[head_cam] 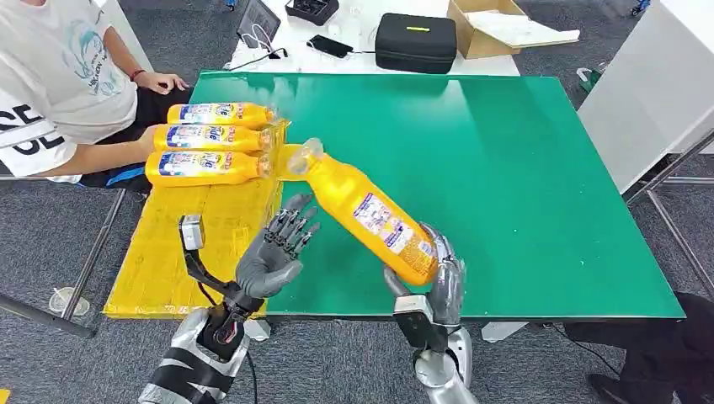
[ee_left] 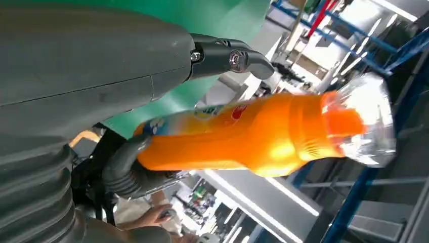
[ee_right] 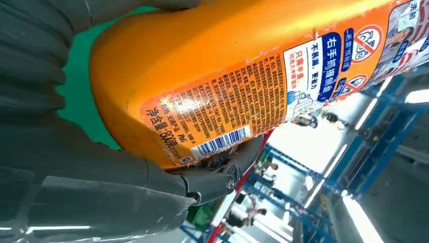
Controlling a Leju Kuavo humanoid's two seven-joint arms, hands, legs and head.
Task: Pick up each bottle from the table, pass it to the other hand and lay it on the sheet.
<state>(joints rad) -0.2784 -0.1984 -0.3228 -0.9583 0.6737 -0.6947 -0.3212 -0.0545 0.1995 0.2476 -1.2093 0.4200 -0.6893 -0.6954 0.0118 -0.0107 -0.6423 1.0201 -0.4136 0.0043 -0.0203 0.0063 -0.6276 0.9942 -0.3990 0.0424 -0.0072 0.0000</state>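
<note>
My right hand (head_cam: 438, 273) grips the base of an orange bottle (head_cam: 362, 210) with a clear cap, held tilted above the green table (head_cam: 522, 168), cap toward the far left. The right wrist view shows the bottle's label (ee_right: 243, 106) close up in that hand (ee_right: 101, 192). My left hand (head_cam: 278, 248) is open with spread fingers just left of the bottle's middle, apart from it. In the left wrist view the bottle (ee_left: 253, 136) hangs beyond my left hand's fingers (ee_left: 227, 58). Three more orange bottles (head_cam: 206, 139) lie side by side on the yellow sheet (head_cam: 194, 244).
A person in a white shirt (head_cam: 59, 84) sits at the far left by the sheet, one hand near the table corner. Behind the table stand a black case (head_cam: 415, 40), a cardboard box (head_cam: 497, 25) and a phone. A white table (head_cam: 657, 93) is to the right.
</note>
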